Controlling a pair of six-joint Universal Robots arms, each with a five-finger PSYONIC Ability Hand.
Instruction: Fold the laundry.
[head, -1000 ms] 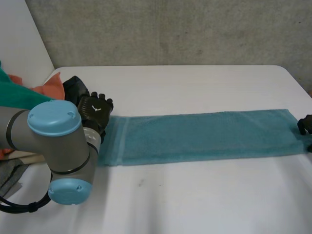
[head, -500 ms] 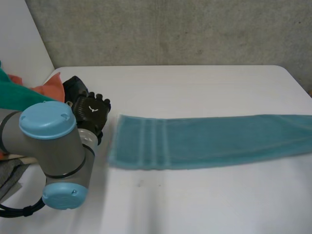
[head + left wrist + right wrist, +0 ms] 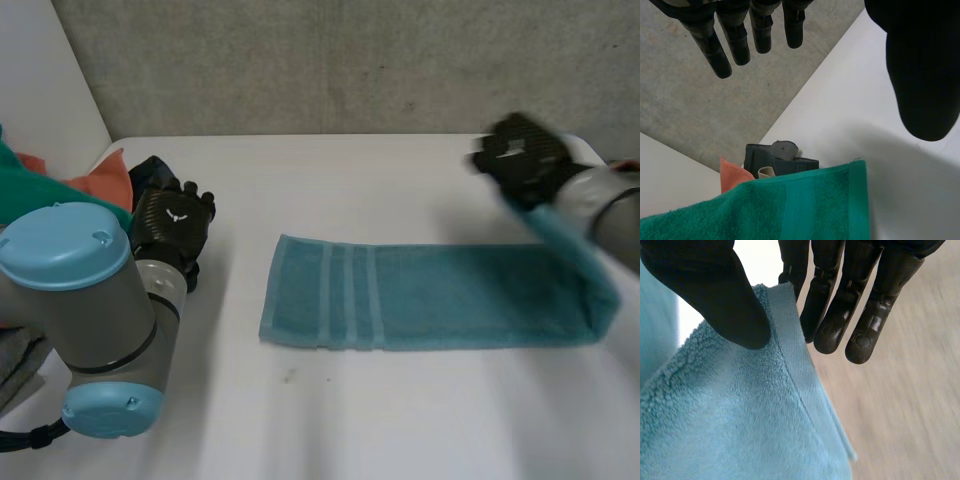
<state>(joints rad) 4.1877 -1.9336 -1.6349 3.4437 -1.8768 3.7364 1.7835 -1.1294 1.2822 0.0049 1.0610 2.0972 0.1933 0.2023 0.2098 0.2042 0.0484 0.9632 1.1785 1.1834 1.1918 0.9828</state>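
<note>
1. at the table's far left lies a pile of a green towel (image 3: pixel 790 210), an orange cloth (image 3: pixel 732 172) and a dark garment (image 3: pixel 777 157), all touching one another.
2. the left hand (image 3: pixel 172 222) is just right of that pile, with its fingers straight and spread wide, holding nothing. it is well apart from the blue towel.
3. the blue towel (image 3: pixel 420 297) lies lengthwise across the middle of the white table (image 3: pixel 350 420), with its striped left end flat on the surface.
4. the towel's right end is raised off the table and bends back over toward the left.
5. the right hand (image 3: pixel 520 155) is above the table's far right side and holds that raised end. its thumb presses the towel's hem against its straight fingers, close to a corner.
</note>
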